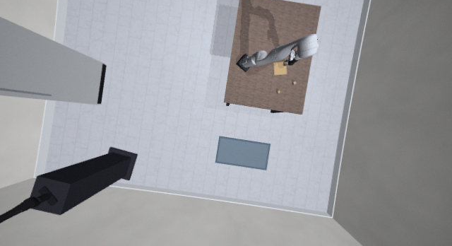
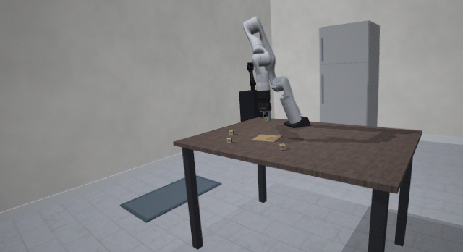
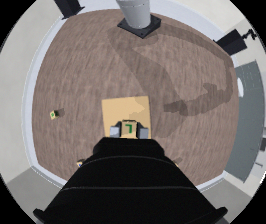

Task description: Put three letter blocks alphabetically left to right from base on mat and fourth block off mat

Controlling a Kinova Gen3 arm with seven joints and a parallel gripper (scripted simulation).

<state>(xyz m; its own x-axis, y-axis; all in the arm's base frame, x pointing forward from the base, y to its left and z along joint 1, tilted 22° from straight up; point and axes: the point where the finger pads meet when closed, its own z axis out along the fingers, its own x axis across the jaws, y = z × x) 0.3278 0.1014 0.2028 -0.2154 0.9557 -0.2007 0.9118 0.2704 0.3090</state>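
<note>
One block in the gripper's grasp, three on the table

One small wooden block (image 2: 266, 119) (image 3: 129, 128) is clamped between the two fingers of the gripper (image 1: 286, 63) (image 2: 266, 118) (image 3: 128, 127), raised above the table (image 1: 262, 87) (image 2: 325, 150) (image 3: 74, 65). Its top carries a green letter that looks like an L, upside down in the wrist view and so upright for someone at the robot's base (image 1: 241, 63) (image 2: 306, 122) (image 3: 125, 26). A finger stands on each side of it, pressed against it.

The tan mat (image 1: 280, 69) (image 2: 263, 138) (image 3: 115, 111) lies flat on the table, and in the wrist view the held block overlaps its edge farther from the base. Part of the arm's shadow falls beside it.

Three other blocks rest on the table off the mat. The side block (image 1: 278, 92) (image 2: 231, 132) (image 3: 53, 115) and the far block (image 1: 294, 83) (image 2: 229, 140) (image 3: 80, 163) are both on the robot's right of the mat, the far one farther out from the base. The third block (image 2: 282, 147) (image 3: 176, 164) is beyond the mat, toward the robot's left; the wrist view shows just a sliver of it. The letters on these three are too small to read.
</note>
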